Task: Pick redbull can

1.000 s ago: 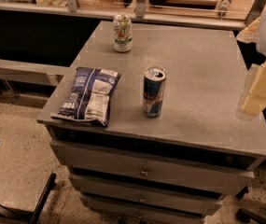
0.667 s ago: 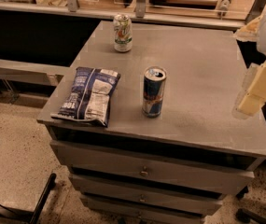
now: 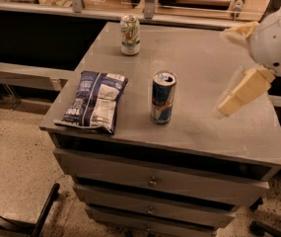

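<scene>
Cream end effector [image 3: 238, 95] at right, below rounded white arm housing [image 3: 278, 38].

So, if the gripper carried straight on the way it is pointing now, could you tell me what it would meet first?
Probably the table top, close beside the Red Bull can. The gripper, at the table's right side, slants down and left. Depth is unclear, so it might reach the can instead.
</scene>
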Tool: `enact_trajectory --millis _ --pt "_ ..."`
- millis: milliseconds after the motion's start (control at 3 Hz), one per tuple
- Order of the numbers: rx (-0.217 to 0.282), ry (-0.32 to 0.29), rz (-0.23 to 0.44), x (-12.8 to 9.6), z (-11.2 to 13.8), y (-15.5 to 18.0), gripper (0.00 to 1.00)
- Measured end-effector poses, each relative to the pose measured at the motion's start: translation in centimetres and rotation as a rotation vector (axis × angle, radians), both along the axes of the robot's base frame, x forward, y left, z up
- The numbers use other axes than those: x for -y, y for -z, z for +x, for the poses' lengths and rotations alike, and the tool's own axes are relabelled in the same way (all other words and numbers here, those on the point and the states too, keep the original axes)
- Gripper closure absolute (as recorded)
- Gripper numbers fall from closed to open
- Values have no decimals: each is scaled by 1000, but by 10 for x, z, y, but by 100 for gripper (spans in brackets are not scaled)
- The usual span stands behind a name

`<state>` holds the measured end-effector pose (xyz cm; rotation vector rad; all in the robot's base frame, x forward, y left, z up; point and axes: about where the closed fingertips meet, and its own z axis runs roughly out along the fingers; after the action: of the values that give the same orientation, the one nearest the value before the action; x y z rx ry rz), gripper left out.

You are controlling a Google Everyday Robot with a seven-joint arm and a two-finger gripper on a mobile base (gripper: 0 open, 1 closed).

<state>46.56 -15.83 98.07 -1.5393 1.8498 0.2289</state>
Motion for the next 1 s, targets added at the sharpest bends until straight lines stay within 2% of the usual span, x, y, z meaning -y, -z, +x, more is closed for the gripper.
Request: enact_trajectory --millis 333,667,1000 --pt "2 -55 172 -38 16 3 0" --pt "-38 -100 286 -67 29 13 0" --pt "-75 -124 349 -89 37 23 0"
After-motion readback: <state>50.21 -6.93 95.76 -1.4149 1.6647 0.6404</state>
